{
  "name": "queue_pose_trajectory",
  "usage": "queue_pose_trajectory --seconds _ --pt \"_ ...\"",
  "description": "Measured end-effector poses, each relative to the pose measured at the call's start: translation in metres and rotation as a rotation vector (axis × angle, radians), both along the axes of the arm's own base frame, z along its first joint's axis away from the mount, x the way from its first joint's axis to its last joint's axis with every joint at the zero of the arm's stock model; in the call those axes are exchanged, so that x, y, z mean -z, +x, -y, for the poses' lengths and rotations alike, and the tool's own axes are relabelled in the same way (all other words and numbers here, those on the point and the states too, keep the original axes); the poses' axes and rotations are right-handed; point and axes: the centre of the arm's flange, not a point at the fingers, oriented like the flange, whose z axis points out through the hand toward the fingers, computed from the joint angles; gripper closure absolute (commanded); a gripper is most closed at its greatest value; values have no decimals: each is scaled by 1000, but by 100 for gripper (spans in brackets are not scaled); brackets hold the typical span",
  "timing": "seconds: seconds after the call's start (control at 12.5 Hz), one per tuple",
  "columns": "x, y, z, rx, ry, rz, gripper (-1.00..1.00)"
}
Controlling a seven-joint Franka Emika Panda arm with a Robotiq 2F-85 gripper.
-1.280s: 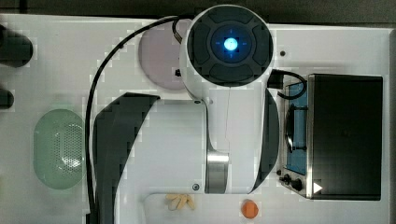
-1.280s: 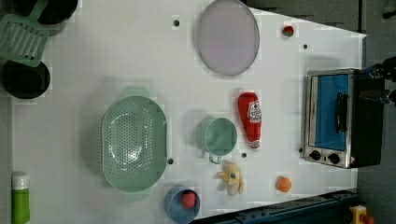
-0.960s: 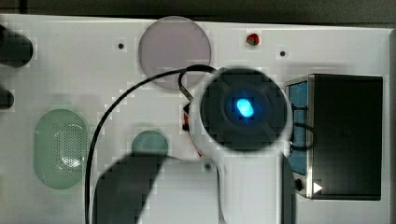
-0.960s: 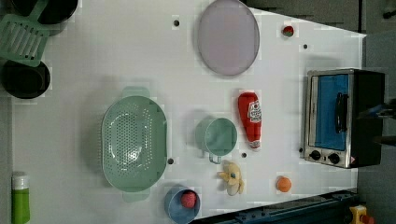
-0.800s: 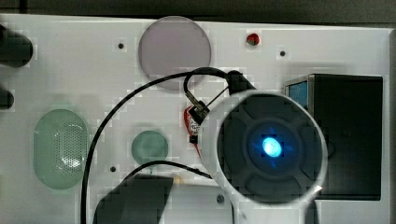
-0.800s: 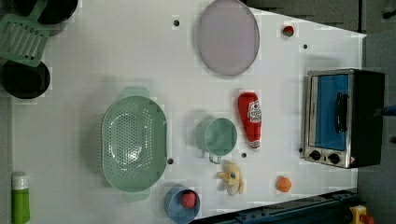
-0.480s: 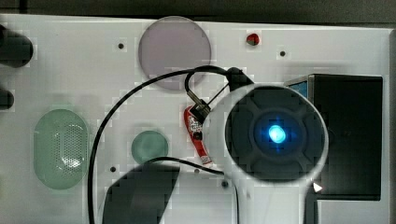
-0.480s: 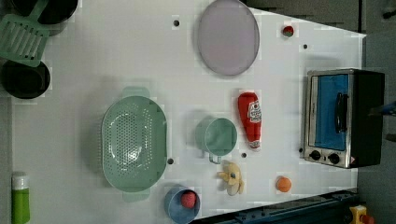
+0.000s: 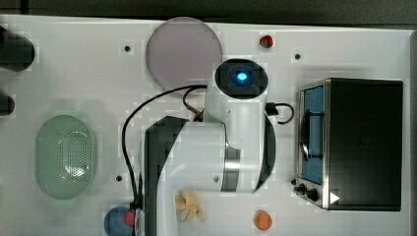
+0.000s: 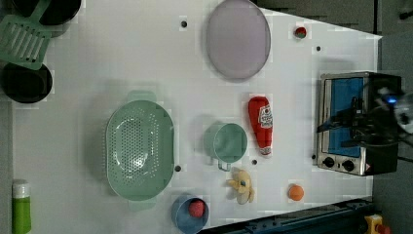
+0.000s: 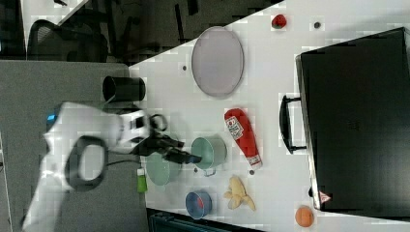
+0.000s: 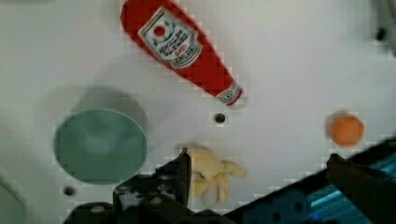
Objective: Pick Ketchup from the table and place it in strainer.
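Gripper (image 12: 257,161) jaws are held fully apart with nothing between them, above the table (image 10: 122,58), so the approach to the ketchup (image 10: 260,124) is judged to be in hand. It lies on its side near mid-table, just beside the green cup (image 10: 227,142); lowering astride its body is called for, the cup being kept clear, before carriage to the strainer (image 10: 140,150) beyond the cup
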Motion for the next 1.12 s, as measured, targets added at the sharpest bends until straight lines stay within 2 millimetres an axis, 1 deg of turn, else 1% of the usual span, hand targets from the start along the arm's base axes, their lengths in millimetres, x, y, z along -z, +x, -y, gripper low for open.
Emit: queue_pose_trajectory --seconds 0.16,0.32,0.4,0.56,0.8,1.12 --pt "41 4 -5 -156 43 -4 -100" --pt "72 6 -9 -274 88 36 -100" --pt "83 5 -9 -324 103 53 -100" --pt "98 5 -11 -396 114 104 -100" --pt "124 10 -14 -462 107 209 -100" --pt "173 0 -17 -490 109 199 -100"
